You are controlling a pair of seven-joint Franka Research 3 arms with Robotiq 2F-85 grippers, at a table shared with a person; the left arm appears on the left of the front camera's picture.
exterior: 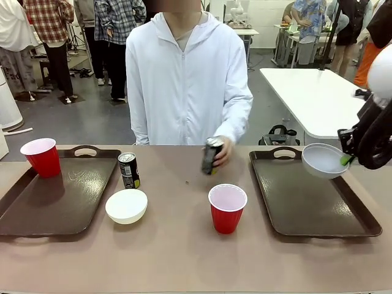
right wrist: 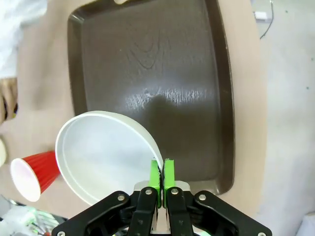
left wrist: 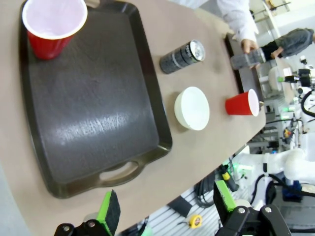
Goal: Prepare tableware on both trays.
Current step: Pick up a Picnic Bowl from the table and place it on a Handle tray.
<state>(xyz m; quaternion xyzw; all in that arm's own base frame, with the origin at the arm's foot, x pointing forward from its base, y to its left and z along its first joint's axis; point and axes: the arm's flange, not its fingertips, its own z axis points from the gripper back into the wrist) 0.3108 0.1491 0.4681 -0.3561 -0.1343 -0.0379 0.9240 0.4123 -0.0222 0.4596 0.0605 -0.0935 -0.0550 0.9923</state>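
Our right gripper (right wrist: pixel 161 169) pinches the rim of the pale bowl (right wrist: pixel 98 152) above the edge of 1 tray (right wrist: pixel 197 73). Our left gripper (left wrist: pixel 166 204) hangs wide open near the other tray (left wrist: pixel 88 123).

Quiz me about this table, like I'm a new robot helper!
1. True or false: the right tray has a cup on it.
2. What do the right fingers pinch? A. red cup B. grey bowl C. nothing
3. Fill in: the person's hand holds a ___.
Key: 1 false; 2 B; 3 can.
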